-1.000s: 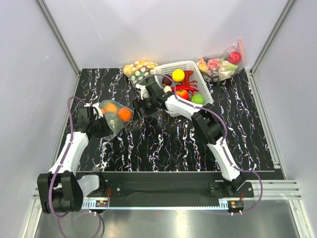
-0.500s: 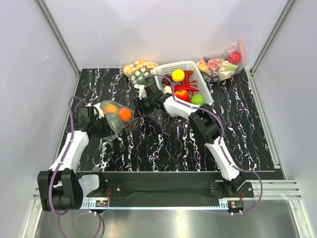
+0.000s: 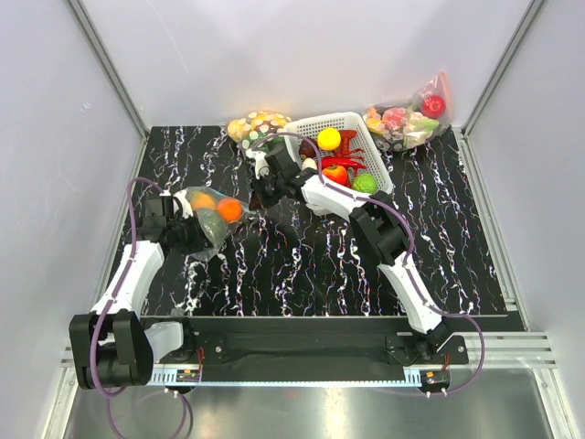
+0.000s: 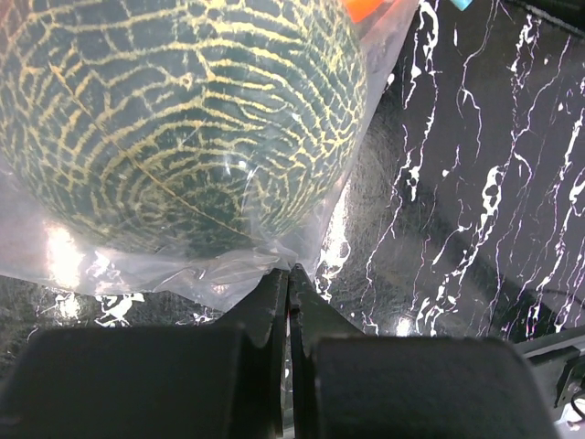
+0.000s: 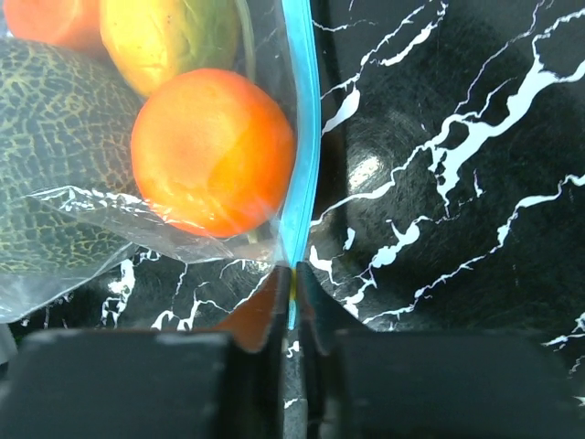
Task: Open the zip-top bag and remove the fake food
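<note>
The black, white-veined table [image 3: 302, 265] carries a white basket [image 3: 320, 118] at its far middle, and everything else is placed from that basket. A bag of spotted pieces [image 3: 256, 123] lies just beside the basket's left end, and a bag with a red apple [image 3: 407, 119] lies just beyond its right end.

The zip-top bag [image 3: 212, 218] is to the left of the basket and nearer the arm bases, stretched between the two grippers. Its long axis runs from its closed bottom, on the side away from the basket, to its mouth, which points toward the basket. The teal zip strip [image 5: 300, 110] runs straight along that mouth edge.

The fake food sits inside the bag. A netted dark green ball [image 4: 174, 119] fills the bottom end, an orange fruit [image 5: 210, 151] lies against the strip, and a yellow-green piece [image 5: 174, 37] sits just beyond the orange.

The right gripper [image 5: 292, 274], just off the basket's near left corner, has its jaws pressed together on the end of the zip strip. The left gripper [image 4: 288, 274], at the bag's end farthest from the basket, is pinched tight on the clear film below the green ball.
</note>
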`<state>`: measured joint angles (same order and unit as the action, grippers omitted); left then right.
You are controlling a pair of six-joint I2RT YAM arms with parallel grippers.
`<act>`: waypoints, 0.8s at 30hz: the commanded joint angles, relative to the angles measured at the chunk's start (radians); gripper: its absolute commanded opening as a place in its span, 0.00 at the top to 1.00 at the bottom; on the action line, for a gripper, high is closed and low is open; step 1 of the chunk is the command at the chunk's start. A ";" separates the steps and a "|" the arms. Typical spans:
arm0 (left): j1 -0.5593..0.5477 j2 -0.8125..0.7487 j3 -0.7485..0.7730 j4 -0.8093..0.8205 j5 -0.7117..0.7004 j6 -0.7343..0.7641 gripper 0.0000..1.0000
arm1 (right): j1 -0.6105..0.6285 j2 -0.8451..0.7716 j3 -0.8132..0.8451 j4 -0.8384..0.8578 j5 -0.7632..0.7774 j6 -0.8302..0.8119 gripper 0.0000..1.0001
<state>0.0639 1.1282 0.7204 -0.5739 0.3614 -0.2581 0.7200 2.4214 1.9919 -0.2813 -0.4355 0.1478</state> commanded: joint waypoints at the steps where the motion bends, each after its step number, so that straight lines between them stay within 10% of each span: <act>1: 0.001 -0.011 0.028 0.032 0.036 0.040 1.00 | 0.010 -0.015 0.053 -0.001 -0.011 -0.016 0.93; 8: 0.001 -0.013 0.056 0.025 0.030 0.086 0.97 | 0.010 -0.061 0.082 -0.110 0.004 -0.047 1.00; 12: 0.001 -0.033 0.085 0.034 0.022 0.092 0.51 | 0.010 -0.103 0.084 -0.156 -0.008 -0.036 1.00; 15: -0.001 -0.053 0.106 0.043 0.028 0.102 0.41 | 0.009 -0.120 0.107 -0.231 -0.012 -0.030 1.00; 24: -0.170 -0.100 0.129 0.126 -0.044 0.203 0.35 | 0.009 -0.194 0.185 -0.459 -0.039 -0.017 1.00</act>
<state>-0.0586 1.0607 0.8097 -0.5343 0.3504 -0.1181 0.7200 2.3344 2.1071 -0.6441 -0.4393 0.1276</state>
